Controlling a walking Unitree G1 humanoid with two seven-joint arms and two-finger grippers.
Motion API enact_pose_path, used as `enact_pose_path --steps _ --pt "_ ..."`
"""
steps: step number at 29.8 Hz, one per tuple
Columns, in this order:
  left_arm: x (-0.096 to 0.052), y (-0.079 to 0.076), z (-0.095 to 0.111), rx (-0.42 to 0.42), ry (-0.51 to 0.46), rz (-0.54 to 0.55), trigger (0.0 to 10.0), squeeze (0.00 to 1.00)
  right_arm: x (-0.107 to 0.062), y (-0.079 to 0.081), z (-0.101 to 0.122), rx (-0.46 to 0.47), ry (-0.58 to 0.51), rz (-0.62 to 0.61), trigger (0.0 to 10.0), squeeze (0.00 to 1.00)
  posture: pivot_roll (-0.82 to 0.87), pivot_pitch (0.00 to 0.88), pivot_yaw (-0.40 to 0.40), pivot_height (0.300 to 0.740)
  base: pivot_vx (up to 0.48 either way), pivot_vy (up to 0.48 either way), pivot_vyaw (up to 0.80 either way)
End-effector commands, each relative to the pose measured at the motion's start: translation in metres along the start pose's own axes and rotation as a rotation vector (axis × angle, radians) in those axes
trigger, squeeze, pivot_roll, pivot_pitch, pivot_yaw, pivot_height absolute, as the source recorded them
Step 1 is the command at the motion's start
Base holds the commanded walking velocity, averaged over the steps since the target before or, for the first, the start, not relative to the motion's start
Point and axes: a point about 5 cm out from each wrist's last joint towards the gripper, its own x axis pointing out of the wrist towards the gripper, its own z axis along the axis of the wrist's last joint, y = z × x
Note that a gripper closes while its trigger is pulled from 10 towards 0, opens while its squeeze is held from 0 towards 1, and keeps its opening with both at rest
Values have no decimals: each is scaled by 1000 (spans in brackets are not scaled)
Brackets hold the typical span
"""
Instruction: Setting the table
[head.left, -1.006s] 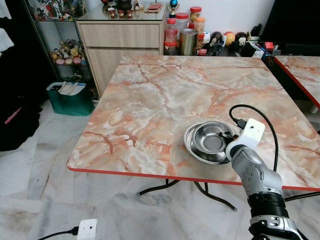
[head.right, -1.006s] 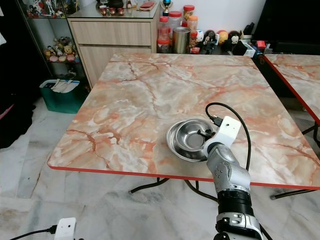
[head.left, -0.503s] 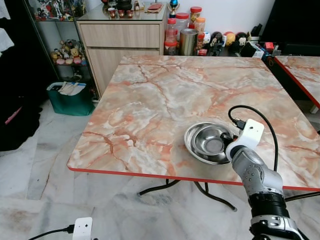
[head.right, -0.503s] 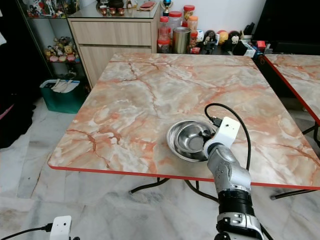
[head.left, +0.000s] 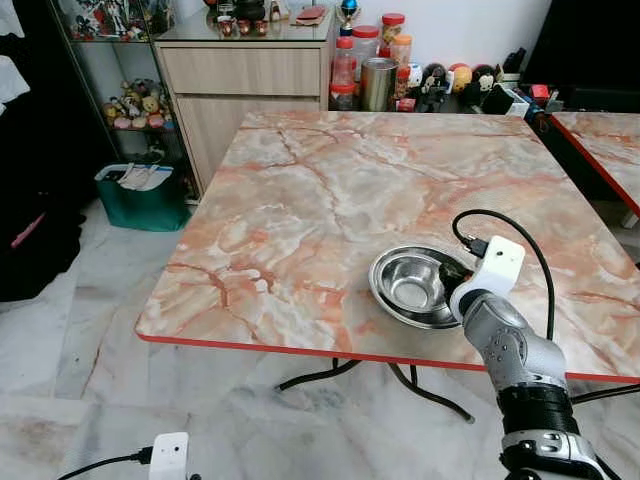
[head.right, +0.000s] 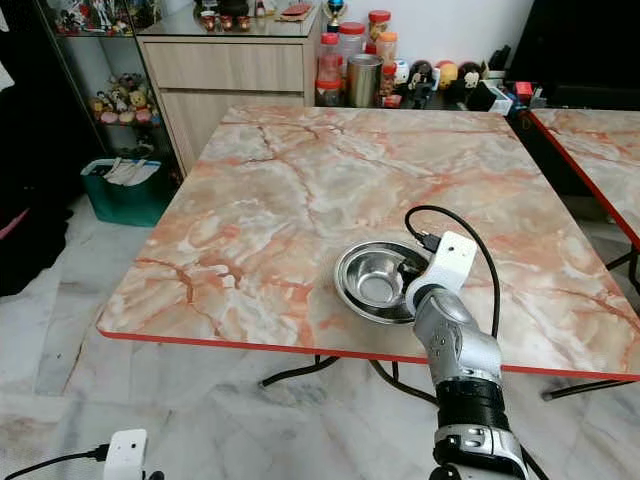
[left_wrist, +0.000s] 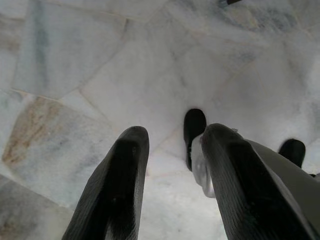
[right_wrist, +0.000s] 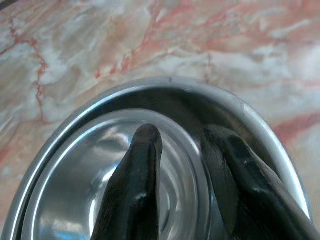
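We find stacked steel bowls (head.left: 415, 287) at the marble table's (head.left: 300, 220) five o'clock. The right gripper (right_wrist: 177, 165) straddles the upper bowl's rim. The left gripper (left_wrist: 170, 170), fingers parted, idles over the floor. Places unlaid; most work remains.

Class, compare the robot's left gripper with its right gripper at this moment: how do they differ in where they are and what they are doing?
The right gripper reaches over the marble table with its fingers at the rim of the steel bowls, one finger inside; the left gripper hangs low over the marble floor.
The right gripper is at work on the bowls; the left gripper is open and holds nothing.
Both have two long black fingers.
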Motion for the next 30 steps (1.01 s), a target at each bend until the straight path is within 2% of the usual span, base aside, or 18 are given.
enact_pose_path --steps 1,4,5,7,10,14,18,21,24,30 --pt "0 0 -3 -3 15 9 10000 0 -3 0 13 -58 -73 -10 10000 0 17 0 -9 740 0 0 0" --pt "0 -1 -3 -5 13 9 10000 0 -6 1 25 -106 -192 -1 10000 0 14 0 -8 740 0 0 0" --pt "0 -1 -3 -8 10 10 10000 0 -9 3 32 -176 -283 8 10000 0 8 0 -7 740 0 0 0" --pt "-1 -1 -4 -12 7 11 10000 0 -11 5 36 -247 -356 26 10000 0 8 0 -9 740 0 0 0" --pt "-1 -1 -7 -17 10 14 10000 0 -13 4 30 -293 -401 37 10000 0 7 0 -11 740 0 0 0" --pt "-3 8 -14 -11 19 26 10000 0 -14 -5 13 -444 -469 -11 10000 0 9 0 -16 740 0 0 0" --pt "-3 13 -12 -9 14 35 10000 0 -16 -12 7 -459 -508 -26 10000 0 14 0 -18 740 0 0 0" --pt "-3 16 -9 -5 0 41 10000 0 -20 -6 7 -538 -571 24 10000 0 14 0 -18 740 0 0 0" --pt "-3 17 -7 3 -6 44 10000 0 -20 -3 4 -542 -583 51 10000 0 9 0 -16 740 0 0 0" --pt "-1 9 0 -3 -30 38 10000 0 -25 1 1 -541 -641 71 10000 0 6 0 -23 740 0 -376 0"
